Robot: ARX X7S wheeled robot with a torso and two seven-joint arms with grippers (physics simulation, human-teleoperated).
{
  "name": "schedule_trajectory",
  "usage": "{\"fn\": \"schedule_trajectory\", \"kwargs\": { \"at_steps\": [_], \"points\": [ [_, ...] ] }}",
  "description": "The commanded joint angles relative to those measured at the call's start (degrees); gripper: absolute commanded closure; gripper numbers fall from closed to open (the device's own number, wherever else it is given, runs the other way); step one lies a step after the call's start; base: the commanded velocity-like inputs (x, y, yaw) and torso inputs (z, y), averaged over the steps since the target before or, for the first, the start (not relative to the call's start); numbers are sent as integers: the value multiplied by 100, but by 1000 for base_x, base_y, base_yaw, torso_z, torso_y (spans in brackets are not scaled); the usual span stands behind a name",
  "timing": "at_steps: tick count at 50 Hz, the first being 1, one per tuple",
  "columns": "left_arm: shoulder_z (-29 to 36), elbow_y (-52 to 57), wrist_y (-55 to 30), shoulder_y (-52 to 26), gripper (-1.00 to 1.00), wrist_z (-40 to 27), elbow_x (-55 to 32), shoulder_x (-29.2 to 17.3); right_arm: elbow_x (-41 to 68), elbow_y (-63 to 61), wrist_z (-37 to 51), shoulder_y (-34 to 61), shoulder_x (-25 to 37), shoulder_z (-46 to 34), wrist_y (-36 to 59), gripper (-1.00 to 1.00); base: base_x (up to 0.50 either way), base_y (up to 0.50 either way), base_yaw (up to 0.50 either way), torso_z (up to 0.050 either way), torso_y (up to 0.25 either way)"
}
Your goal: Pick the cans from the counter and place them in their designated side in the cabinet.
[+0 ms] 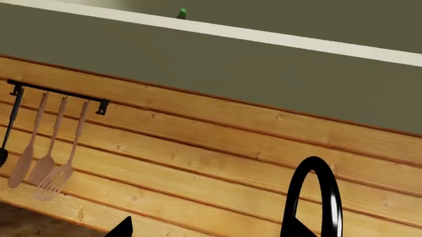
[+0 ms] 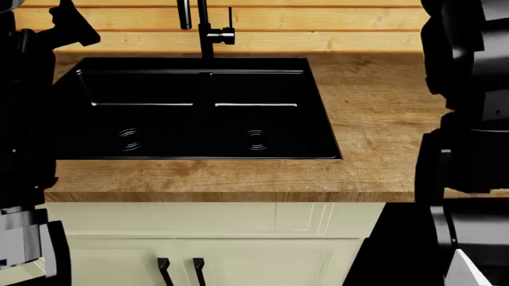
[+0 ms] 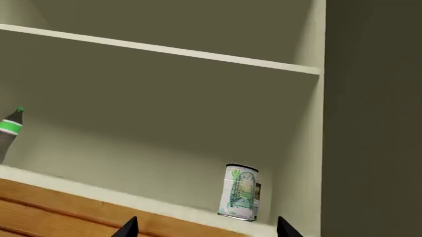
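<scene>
1 can (image 3: 241, 192), pale green-and-white label, stands upright on the lower cabinet shelf (image 3: 79, 183), at the side next to the cabinet's side wall (image 3: 317, 148); judged placed. The red-and-white can is in no view, so at least that 1 seems left. Right gripper (image 3: 204, 228): only 2 dark fingertips show, set wide apart below the can, holding nothing. Left gripper (image 1: 211, 229): too little shows, cannot tell its opening. A green-capped bottle (image 3: 9, 132) stands well apart on the same shelf. Worktop (image 2: 374, 107), brown wood grain, shows no can around the black double sink (image 2: 199, 110) and tap (image 2: 207, 27); plank wall behind carries wooden utensils (image 1: 46, 153) on a rail.
</scene>
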Motion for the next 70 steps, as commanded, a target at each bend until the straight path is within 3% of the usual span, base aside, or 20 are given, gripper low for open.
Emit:
{"fn": "schedule_trajectory", "kwargs": {
  "at_steps": [1, 20, 33, 51, 70],
  "points": [
    [-31, -99, 376, 16, -100, 169, -34, 42, 120, -1266, 126, -992, 222, 41, 270, -100, 0, 0, 0, 0, 0],
    [-331, -436, 1469, 3, -100, 471, -246, 272, 232, -1864, 279, -1895, 328, 144, 69, -100, 0, 0, 0, 0, 0],
    [-548, -544, 1662, -33, -100, 790, -677, 389, 297, -2214, 372, -2342, 384, 179, 35, -100, 0, 0, 0, 0, 0],
    [-645, -622, 1924, -48, -100, 702, -700, 464, 551, -3274, 652, -3420, 560, 455, 385, -100, 0, 0, 0, 0, 0],
    [-541, -887, 2679, -86, -100, 924, -409, 480, 495, -2671, 640, -3858, 382, 358, -378, -100, 0, 0, 0, 0, 0]
  ]
}}
